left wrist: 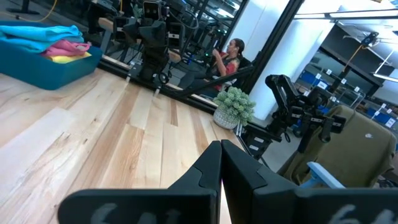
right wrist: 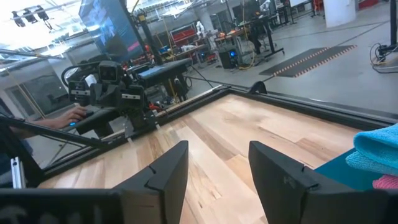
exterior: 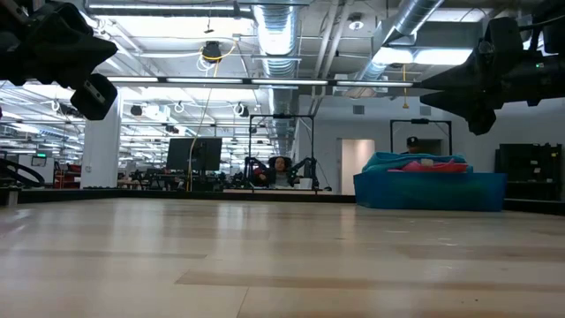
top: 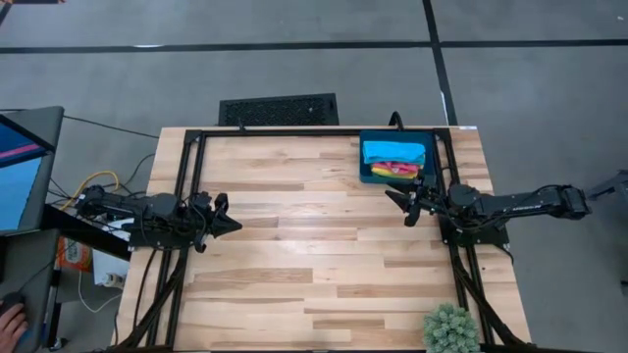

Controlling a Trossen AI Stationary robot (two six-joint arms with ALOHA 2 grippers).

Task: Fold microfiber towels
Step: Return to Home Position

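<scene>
The folding looks finished, judging by how things lie. The towels (top: 393, 157) sit stacked in the tray (top: 363, 157) at the upper right of the desk (top: 314, 255) in the high view. The blue towel (top: 392, 151) is on top, with the pink towel (top: 402, 171) and the yellow towel (left wrist: 69, 58) showing at the pile's near edge. Whether a green one lies underneath cannot be told. No cloth is on the bare wood anywhere, so nothing seems left to fold or put away. Both arms are pulled in toward the desk's side edges and hang clear above the surface, which suits parking. The left end effector (top: 231, 225) is at mid-left of the high view, its fingers (left wrist: 205, 177) pressed together and empty. The right end effector (top: 397, 201) is at mid-right, just below the tray in the frame, its fingers (right wrist: 168, 171) spread and empty. Neither touches the towels or the tray. A plant (top: 451, 328) stands at the lower right corner, well apart from both. What remains, I judge, is only for the arms to settle at rest.
</scene>
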